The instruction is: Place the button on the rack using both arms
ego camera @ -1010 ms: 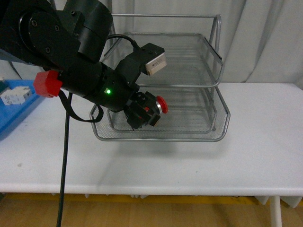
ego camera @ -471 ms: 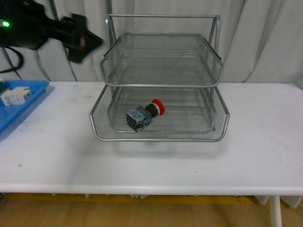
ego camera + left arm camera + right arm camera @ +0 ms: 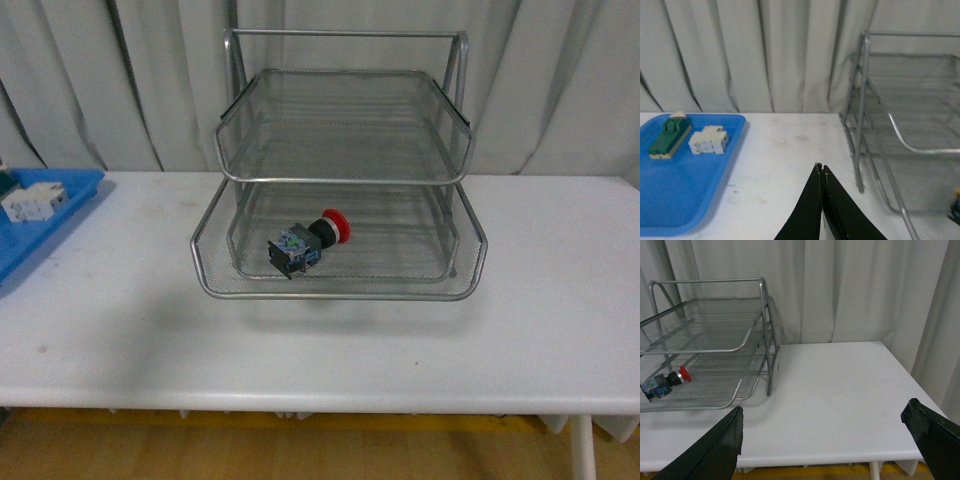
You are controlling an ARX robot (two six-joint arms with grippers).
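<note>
Front view has the button (image 3: 308, 244) lying on its side in the lowest tray of the rack (image 3: 330, 296), near its front rim, so the placing looks done. The left gripper (image 3: 821, 170) is pinched together and empty, the right gripper (image 3: 822, 412) spread wide on nothing; a careless knock to the rack could roll the round-capped button across the mesh. No brand, label or writing is legible.

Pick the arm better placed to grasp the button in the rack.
Right, tentatively: the right gripper is open, button in clear view in the rack; the left gripper is shut, facing the rack's side frame.
</note>
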